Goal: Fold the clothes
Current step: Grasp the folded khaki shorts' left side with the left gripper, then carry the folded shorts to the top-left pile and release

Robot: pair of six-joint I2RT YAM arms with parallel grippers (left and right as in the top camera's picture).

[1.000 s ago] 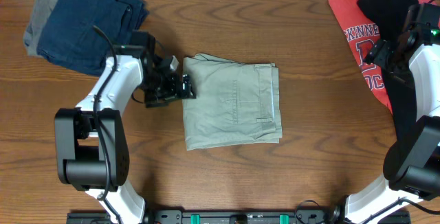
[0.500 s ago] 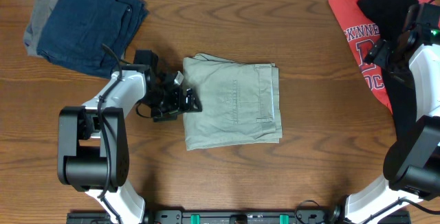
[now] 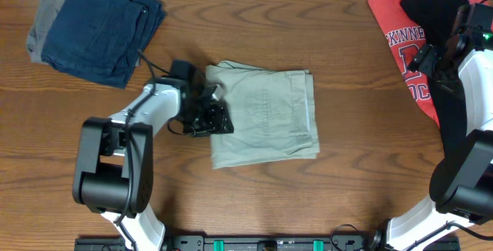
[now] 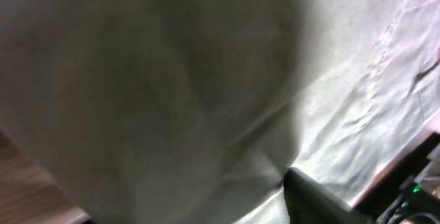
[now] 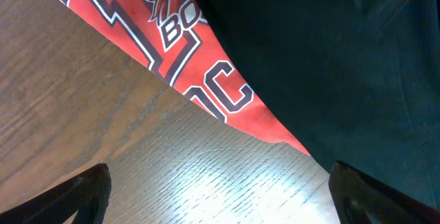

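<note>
Folded tan khaki trousers (image 3: 266,116) lie in a square at the middle of the table. My left gripper (image 3: 218,118) sits at their left edge, its jaws half open and closing on the cloth. The left wrist view is filled with the tan trousers (image 4: 172,80) very close up; one dark finger (image 4: 313,200) shows at the lower right and the other is hidden by cloth. My right gripper (image 3: 426,57) hovers open over the edge of the red white-printed T-shirt (image 3: 400,35), and bare wood shows between its fingertips (image 5: 86,193).
A stack of folded navy clothes (image 3: 100,28) over a grey garment (image 3: 42,31) lies at the far left. Black trousers (image 3: 435,8) lie over the red T-shirt (image 5: 137,31) at the far right. The table is dark wood (image 3: 347,182).
My left gripper has slid right and toward the front onto the trousers' left edge, and its jaws have narrowed on the cloth. The trousers have shifted slightly right. The right arm is still.
</note>
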